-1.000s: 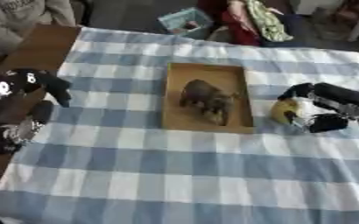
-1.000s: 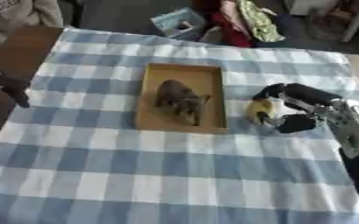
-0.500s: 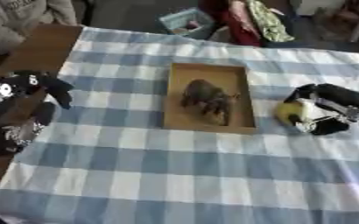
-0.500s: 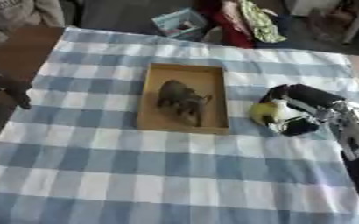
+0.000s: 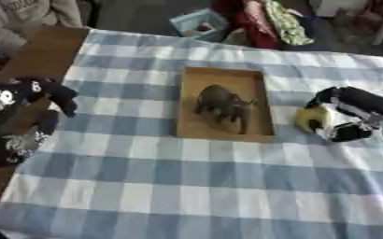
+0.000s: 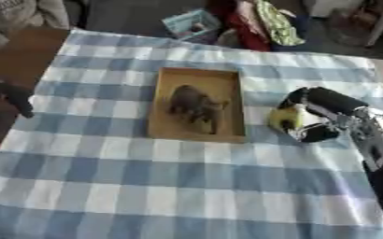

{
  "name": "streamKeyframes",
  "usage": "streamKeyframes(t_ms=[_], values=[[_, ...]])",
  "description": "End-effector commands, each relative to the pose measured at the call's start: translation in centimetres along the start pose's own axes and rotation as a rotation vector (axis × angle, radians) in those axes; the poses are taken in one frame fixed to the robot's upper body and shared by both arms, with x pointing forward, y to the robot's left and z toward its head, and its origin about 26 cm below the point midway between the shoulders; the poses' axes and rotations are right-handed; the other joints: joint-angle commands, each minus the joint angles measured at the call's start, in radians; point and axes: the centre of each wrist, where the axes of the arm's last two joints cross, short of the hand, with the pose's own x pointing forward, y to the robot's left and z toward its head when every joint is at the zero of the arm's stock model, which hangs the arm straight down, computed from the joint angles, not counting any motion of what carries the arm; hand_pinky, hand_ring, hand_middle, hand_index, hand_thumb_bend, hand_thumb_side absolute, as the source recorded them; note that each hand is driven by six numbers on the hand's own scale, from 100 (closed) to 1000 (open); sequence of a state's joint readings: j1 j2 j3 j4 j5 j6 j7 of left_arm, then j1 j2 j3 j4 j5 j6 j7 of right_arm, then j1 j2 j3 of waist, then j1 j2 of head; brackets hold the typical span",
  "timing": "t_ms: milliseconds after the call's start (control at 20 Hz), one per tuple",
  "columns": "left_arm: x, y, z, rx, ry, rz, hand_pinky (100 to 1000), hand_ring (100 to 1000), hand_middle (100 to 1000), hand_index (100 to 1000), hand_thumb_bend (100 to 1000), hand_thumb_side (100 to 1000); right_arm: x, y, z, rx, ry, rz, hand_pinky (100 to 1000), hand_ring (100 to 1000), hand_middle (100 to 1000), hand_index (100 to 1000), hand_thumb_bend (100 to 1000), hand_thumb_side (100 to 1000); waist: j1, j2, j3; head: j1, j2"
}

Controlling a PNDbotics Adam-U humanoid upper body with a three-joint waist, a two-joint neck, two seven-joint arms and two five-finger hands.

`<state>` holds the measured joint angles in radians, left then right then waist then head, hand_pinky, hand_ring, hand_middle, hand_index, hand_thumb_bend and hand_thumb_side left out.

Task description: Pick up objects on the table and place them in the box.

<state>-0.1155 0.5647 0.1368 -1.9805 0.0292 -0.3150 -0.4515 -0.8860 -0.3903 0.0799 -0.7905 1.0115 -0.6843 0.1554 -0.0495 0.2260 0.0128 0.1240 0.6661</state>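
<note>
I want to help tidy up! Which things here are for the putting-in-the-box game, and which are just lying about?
For the job: box; dark toy animal already inside; yellow thing in the right hand.

Just lying about: checked cloth; clothes pile; idle left hand.

Matt wooden box, checked cloth tablecloth

tablecloth: blue-white check | box: tan | toy animal: dark brown | object: yellow

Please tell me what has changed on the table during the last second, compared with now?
Very little. The right hand keeps its fingers curled around the yellow object beside the box, with no clear move toward it. The dark animal figure still lies in the box. The left hand stays at the table's left edge.
</note>
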Motion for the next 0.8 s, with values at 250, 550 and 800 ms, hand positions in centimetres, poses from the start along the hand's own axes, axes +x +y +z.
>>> streamKeyframes(t_ms=[250,550,800], values=[[0.6,0.6,-0.3,-0.006,-0.027,-0.014,849,567,568,778,100,627,-0.3,-3.7,0.0,-0.122,-0.028,0.037,716,629,241,404,100,198,0.000,-0.023,0.001,-0.001,-0.004],[0.7,0.7,-0.4,-0.014,-0.032,0.002,851,562,567,777,100,631,-0.2,-7.0,-0.6,-0.183,-0.055,0.020,717,625,235,399,100,178,-0.012,-0.032,0.012,-0.002,-0.007],[0.8,0.7,-0.8,-0.027,-0.047,0.018,853,561,566,775,100,638,0.4,-8.9,-1.7,-0.236,-0.046,-0.014,718,624,234,399,100,157,-0.024,-0.035,0.035,-0.015,-0.013]])
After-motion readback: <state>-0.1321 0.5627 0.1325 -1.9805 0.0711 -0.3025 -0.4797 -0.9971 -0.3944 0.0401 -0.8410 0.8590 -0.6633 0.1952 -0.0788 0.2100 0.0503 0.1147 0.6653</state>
